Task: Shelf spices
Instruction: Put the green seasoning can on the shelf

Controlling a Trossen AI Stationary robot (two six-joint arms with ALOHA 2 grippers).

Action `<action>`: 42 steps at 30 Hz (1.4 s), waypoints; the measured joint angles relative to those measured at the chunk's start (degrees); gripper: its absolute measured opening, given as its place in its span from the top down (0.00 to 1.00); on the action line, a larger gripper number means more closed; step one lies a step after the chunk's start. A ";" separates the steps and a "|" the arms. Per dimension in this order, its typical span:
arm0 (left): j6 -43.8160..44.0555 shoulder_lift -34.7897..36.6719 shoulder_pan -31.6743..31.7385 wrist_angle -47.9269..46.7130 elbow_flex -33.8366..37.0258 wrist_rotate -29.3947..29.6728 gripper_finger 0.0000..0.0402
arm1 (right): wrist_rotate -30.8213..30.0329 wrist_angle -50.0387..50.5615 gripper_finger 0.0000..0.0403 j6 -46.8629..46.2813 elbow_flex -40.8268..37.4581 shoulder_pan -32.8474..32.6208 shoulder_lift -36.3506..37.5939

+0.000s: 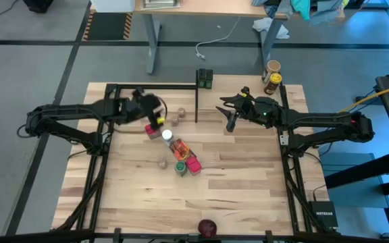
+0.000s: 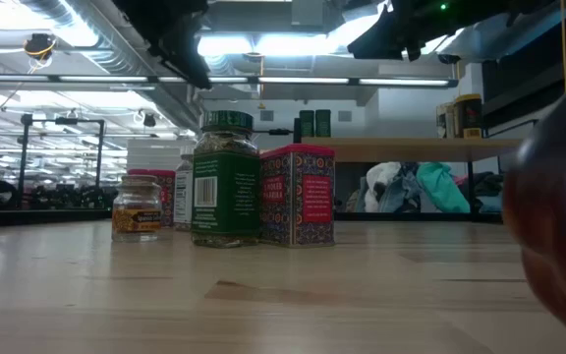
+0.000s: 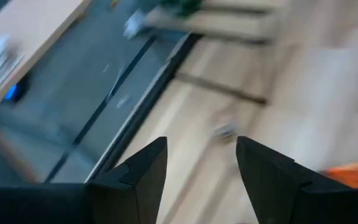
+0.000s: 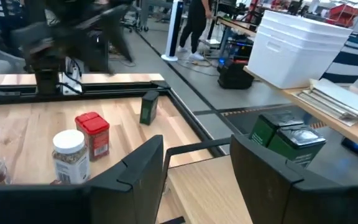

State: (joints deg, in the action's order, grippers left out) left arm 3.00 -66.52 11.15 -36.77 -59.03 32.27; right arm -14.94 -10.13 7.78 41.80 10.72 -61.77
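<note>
The spices stand in a cluster mid-table: a white-capped bottle (image 1: 167, 135), an orange-red packet (image 1: 179, 148), a pink-red box (image 1: 193, 164), a green-lidded jar (image 1: 181, 168) and another pink-red box (image 1: 152, 127). The low view shows the green jar (image 2: 224, 177) and the box (image 2: 298, 194) upright on their bases. The shelf (image 1: 238, 86) runs along the far edge, with green tins (image 1: 204, 79) on it. My left gripper (image 1: 150, 108) hangs open above the cluster's far-left end (image 3: 201, 168). My right gripper (image 1: 227, 111) is open and empty near the shelf (image 4: 197, 168).
A dark red round object (image 1: 208, 227) sits at the near edge and looms in the low view (image 2: 558, 216). Two jars (image 1: 272, 77) stand at the shelf's right end. Black frame posts (image 1: 198, 101) rise from the table. Bare planks (image 1: 248, 182) lie to the near right.
</note>
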 joint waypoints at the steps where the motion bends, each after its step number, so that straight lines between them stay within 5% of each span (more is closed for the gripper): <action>1: 1.23 0.00 2.45 -1.73 -0.23 0.13 0.53 | -0.02 0.54 0.52 0.01 -0.04 0.02 -0.07; 8: 8.53 -0.23 19.30 -10.85 0.08 -1.13 0.53 | 0.06 1.40 0.52 0.01 -0.24 0.02 -0.07; 14: 11.89 -1.20 26.10 -10.10 2.75 -3.96 0.53 | 0.17 1.56 0.52 0.00 -0.26 0.02 -0.08; 42: 21.08 -4.17 30.31 8.04 18.46 -6.19 0.53 | 0.61 3.89 0.52 -0.45 -0.26 0.04 -0.10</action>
State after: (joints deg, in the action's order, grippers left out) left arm 24.08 -70.70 41.46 -28.73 -40.57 26.09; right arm -14.33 -6.24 7.33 41.54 10.76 -61.87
